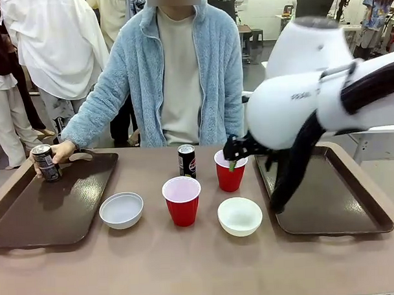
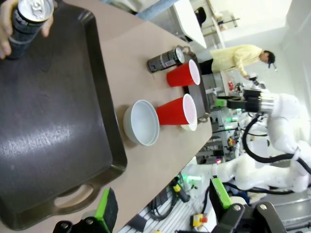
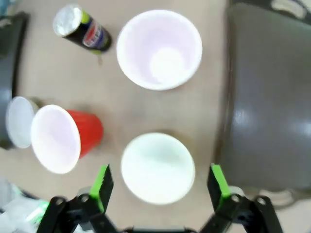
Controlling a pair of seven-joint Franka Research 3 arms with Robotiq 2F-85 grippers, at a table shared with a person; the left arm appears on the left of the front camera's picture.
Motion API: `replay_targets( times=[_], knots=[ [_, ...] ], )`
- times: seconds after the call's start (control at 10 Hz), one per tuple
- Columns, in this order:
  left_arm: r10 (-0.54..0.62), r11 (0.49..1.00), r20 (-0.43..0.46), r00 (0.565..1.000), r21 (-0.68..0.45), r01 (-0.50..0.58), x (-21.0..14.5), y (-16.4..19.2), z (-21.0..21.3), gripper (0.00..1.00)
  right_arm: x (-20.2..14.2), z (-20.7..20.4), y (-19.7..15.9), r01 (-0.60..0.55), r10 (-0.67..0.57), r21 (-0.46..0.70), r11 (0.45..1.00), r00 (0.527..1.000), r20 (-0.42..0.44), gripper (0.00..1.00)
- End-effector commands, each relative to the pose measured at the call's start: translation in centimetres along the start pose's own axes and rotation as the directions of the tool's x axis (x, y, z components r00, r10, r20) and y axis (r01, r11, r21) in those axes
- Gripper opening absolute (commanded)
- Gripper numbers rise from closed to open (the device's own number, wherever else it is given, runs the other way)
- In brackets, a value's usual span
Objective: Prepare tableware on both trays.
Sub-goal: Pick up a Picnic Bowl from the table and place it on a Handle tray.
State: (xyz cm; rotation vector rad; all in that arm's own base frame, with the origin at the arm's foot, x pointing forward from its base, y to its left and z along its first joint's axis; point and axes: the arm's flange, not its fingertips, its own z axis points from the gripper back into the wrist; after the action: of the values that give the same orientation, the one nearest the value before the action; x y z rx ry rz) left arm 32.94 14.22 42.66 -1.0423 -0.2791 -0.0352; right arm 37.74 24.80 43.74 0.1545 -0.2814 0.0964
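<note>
A person's hand sets one dark can (image 1: 45,162) on the far corner of the left tray (image 1: 31,218). The second can (image 1: 186,161) stands mid-table beside a red cup (image 1: 230,175). Another red cup (image 1: 182,201) stands between two white bowls (image 1: 121,210) (image 1: 239,216). My right gripper (image 1: 233,156) hangs open above the right white bowl. Looking down from the right wrist, the open right gripper (image 3: 160,182) is above a bowl (image 3: 157,167). My left gripper (image 2: 163,201) is open, high off the left tray's (image 2: 53,126) near end.
The right tray (image 1: 354,213) lies bare under my right arm. The person stands at the far edge, with one forearm reaching to the left tray. Bare tabletop runs along the front edge. Other people stand behind.
</note>
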Motion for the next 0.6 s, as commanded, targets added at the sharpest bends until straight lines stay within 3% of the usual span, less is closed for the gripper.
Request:
replay_targets(
  times=[0.0, 0.3, 0.5],
  knots=[
    [-0.001, 1.000, 0.012, 1.000, -0.011, 0.001, 0.1, -0.1, 0.1, 1.00, 2.0, -3.5, 1.2, -0.019, 0.022, 0.049, 0.999, 0.998, -0.065, 1.00],
    [-0.001, 1.000, 0.012, 1.000, -0.011, 0.001, 0.1, -0.1, 0.1, 1.00, 0.8, -4.5, 0.9, -0.006, -0.003, -0.039, 0.999, 0.976, -0.217, 1.00],
    [-0.001, 1.000, 0.012, 1.000, -0.011, 0.001, 0.1, -0.1, 0.1, 1.00, -1.2, -4.0, 0.1, 0.000, -0.030, -0.110, 0.994, 0.961, -0.273, 1.00]
  ],
)
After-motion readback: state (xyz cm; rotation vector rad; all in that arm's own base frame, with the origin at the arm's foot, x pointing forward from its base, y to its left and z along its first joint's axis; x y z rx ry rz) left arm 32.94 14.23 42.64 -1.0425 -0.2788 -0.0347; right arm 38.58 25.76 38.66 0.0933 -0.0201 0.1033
